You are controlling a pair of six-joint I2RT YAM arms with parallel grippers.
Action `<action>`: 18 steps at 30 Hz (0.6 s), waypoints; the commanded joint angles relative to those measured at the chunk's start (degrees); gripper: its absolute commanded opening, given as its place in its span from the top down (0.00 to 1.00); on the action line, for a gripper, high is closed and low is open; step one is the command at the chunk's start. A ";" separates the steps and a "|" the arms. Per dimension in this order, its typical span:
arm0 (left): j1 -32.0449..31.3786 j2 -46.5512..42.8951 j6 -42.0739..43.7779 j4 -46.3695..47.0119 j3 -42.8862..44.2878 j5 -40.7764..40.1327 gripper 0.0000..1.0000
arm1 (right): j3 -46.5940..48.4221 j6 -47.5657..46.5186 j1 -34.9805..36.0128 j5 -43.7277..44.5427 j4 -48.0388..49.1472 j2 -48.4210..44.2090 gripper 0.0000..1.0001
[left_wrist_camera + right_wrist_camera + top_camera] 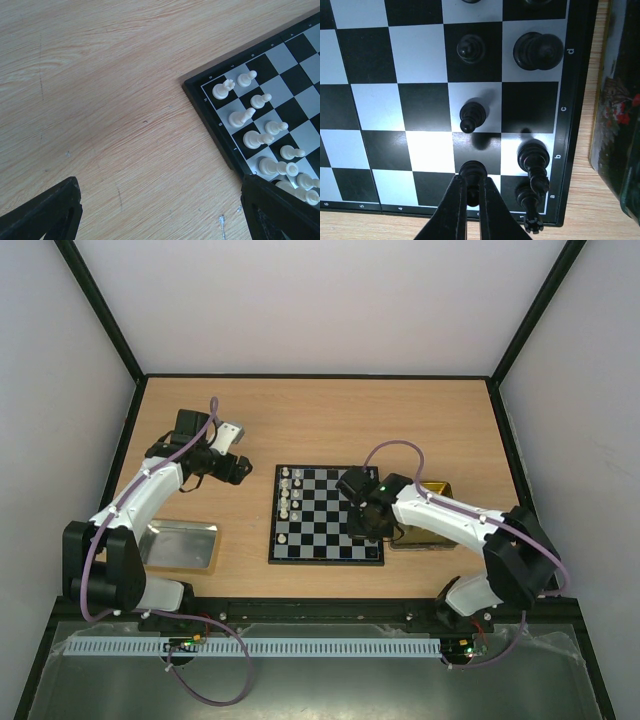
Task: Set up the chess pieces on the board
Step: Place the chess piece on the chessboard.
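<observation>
The board [325, 559] lies mid-table. White chess pieces [288, 495] stand in two rows along its left side and also show in the left wrist view [250, 102]. My right gripper [473, 187] is shut on a black pawn [473, 172], held just over the board [370, 100] near its corner by the gold tray. Its shadow falls on the dark square ahead. Other black pieces stand close by: a pawn [472, 115] and two taller pieces [534, 157] along the edge file. My left gripper [160, 190] is open over bare wood beside the board's corner, holding nothing.
A gold tray [432, 515] sits against the board's right side, under the right arm, and its patterned wall [620, 125] shows in the right wrist view. A silver tray [182, 545] lies at the near left. Dark-framed walls surround the table.
</observation>
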 commanded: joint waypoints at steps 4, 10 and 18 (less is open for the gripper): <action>0.30 -1.09 0.04 -0.47 -0.24 -0.01 0.13 | -1.41 -0.35 0.36 -0.05 2.07 1.41 0.98; 0.28 -1.06 0.05 -0.43 -0.26 -0.07 0.13 | -1.54 -0.39 0.36 -0.01 2.52 2.11 0.98; 0.30 -1.07 0.13 -0.38 -0.32 -0.05 0.13 | -1.86 -0.63 0.41 0.20 2.75 2.65 0.98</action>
